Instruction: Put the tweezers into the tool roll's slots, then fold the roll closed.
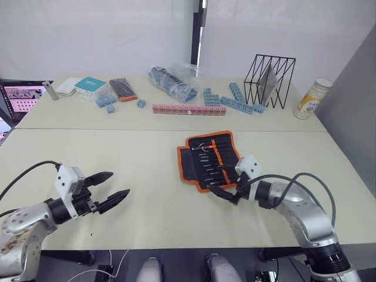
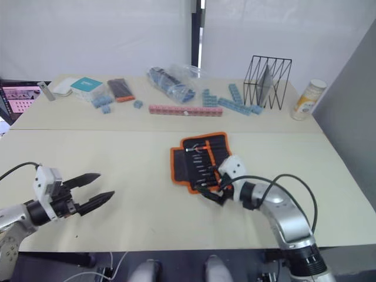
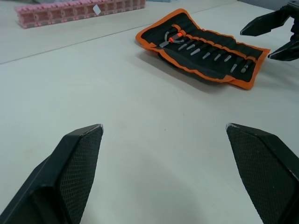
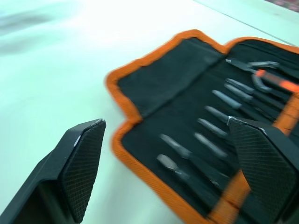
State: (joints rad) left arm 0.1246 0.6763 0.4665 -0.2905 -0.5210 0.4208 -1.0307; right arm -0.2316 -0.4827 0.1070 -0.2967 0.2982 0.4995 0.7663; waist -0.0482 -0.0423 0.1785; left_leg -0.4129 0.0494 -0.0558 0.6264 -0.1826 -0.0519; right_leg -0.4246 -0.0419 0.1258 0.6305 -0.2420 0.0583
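Observation:
The tool roll [image 1: 192,157] lies open on the table right of centre, black with orange trim and an orange inner strip. Several slim tweezers [image 1: 209,161] sit in its slots [image 4: 210,121], tips showing in a row. My right gripper [image 1: 222,192] is open and hovers at the roll's near corner, one finger over the fabric and the other over the bare table, holding nothing. My left gripper [image 1: 120,183] stands open and empty over bare table far to the left of the roll. The left wrist view shows the roll [image 3: 205,51] with the right gripper [image 3: 275,35] beside it.
Along the far side of the table stand a pink strip of boxes [image 1: 180,109], blue blocks [image 1: 235,101], a plastic bag [image 1: 173,82], a black wire rack [image 1: 269,80], a bottle [image 1: 311,98], a teal box [image 1: 90,86] and a dark packet [image 1: 123,89]. A laptop [image 1: 20,97] sits far left.

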